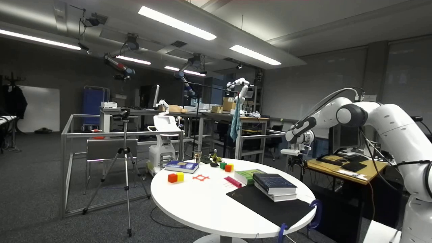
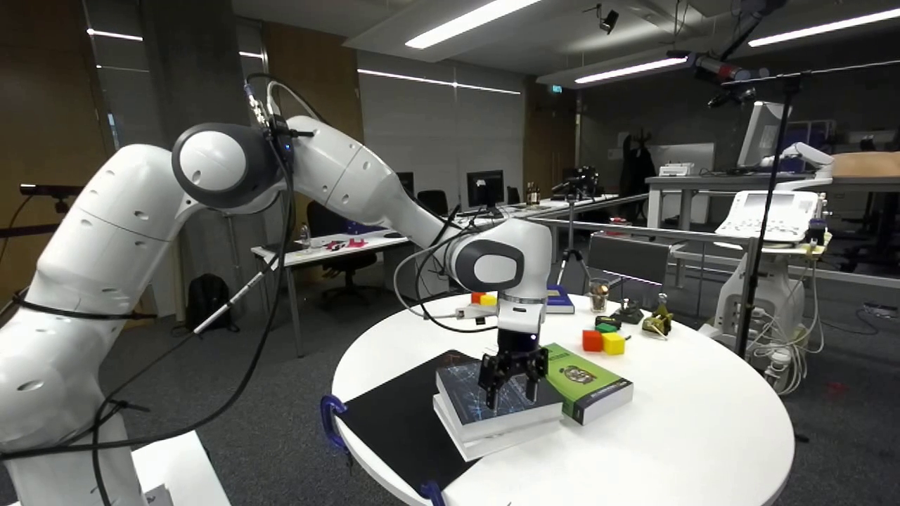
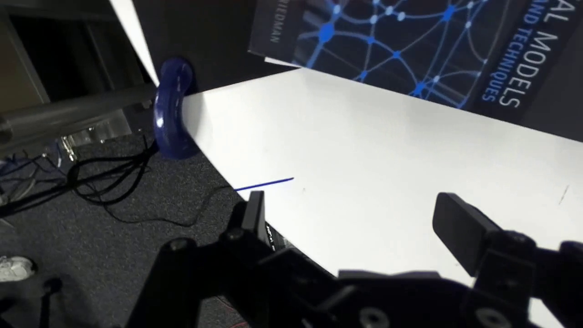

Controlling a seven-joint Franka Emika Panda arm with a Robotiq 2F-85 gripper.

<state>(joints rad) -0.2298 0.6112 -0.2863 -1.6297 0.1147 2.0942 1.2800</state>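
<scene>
Black gripper (image 3: pixel 349 205), spread wide, near a dark book (image 3: pixel 410 54), white table (image 3: pixel 355 146) below (blue clamp (image 3: pixel 167 123) on its edge)

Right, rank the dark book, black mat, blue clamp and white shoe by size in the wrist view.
Largest to smallest, by visible area:
1. dark book
2. black mat
3. blue clamp
4. white shoe

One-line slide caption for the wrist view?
Open, empty gripper against a white tabletop with a blue clamp at its edge and a dark network-patterned book at upper right.
</scene>
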